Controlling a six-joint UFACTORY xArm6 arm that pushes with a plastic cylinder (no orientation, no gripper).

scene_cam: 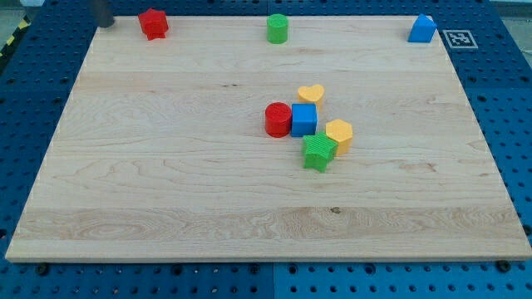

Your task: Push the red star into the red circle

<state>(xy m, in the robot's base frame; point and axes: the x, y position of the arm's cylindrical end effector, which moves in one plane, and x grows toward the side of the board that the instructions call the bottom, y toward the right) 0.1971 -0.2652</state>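
My tip [105, 23] sits at the table's [166, 191] top left corner, just left of the red star [153, 23], and open wood runs between that star and the red circle [278, 120] at the centre. The circle's left side is free; a blue cube [304, 120] touches its right, backed by a yellow heart [311, 93], yellow hexagon [339, 134] and green star [318, 152]. A green cylinder [277, 28] and blue block [422, 29] stand along the top edge, well apart.

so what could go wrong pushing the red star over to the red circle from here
1. The red star sits at the board's top edge, and my tip is just to its left; a slightly off push might slide it off the board.
2. The red circle touches the blue cube, with the yellow heart, yellow hexagon and green star close by; a hard arrival could scatter the cluster.
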